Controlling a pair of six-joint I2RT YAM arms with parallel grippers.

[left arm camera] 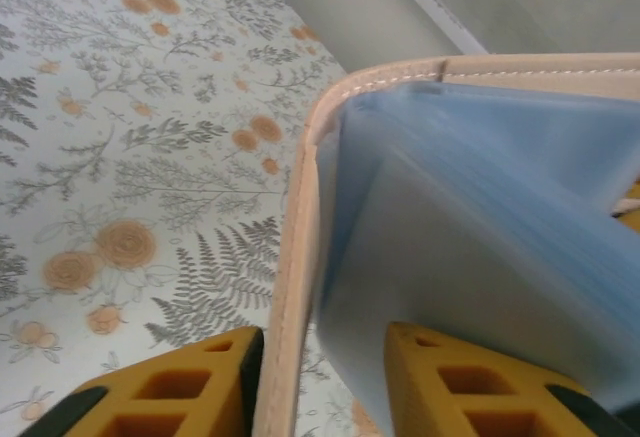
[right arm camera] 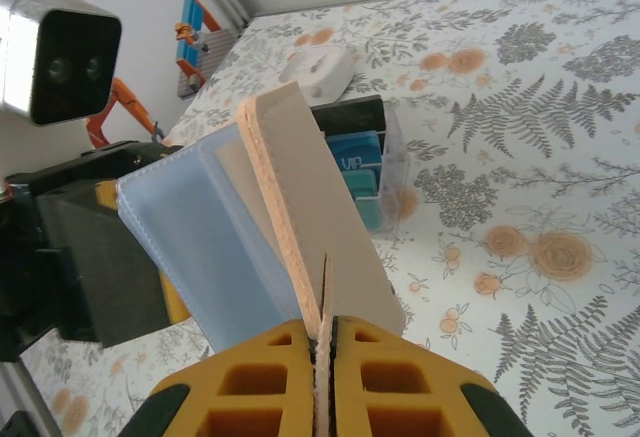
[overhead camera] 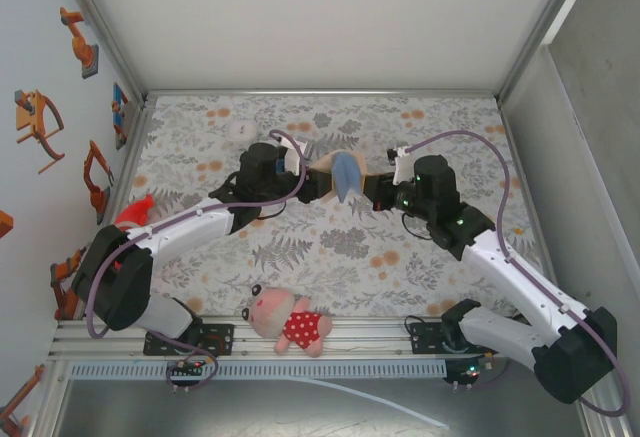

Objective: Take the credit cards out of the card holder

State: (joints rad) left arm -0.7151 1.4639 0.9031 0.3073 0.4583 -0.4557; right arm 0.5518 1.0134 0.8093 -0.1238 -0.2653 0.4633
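The card holder (overhead camera: 345, 175) was open between both grippers over the middle of the floral table (overhead camera: 330, 257). Its outer faces were tan leather with pale edge stitching, and its inner faces were blue-grey.

The left gripper (left arm camera: 322, 357) was partly open around one leaf, with one finger on the tan side and one on the blue. The right gripper (right arm camera: 322, 342) was pinched closed on a thin tan leaf.

No cards could be made out in the pockets. In the left wrist view the blue face was blurred and cut off at the right edge. The holder partly hid a clear plastic box of blue and teal cards behind it.
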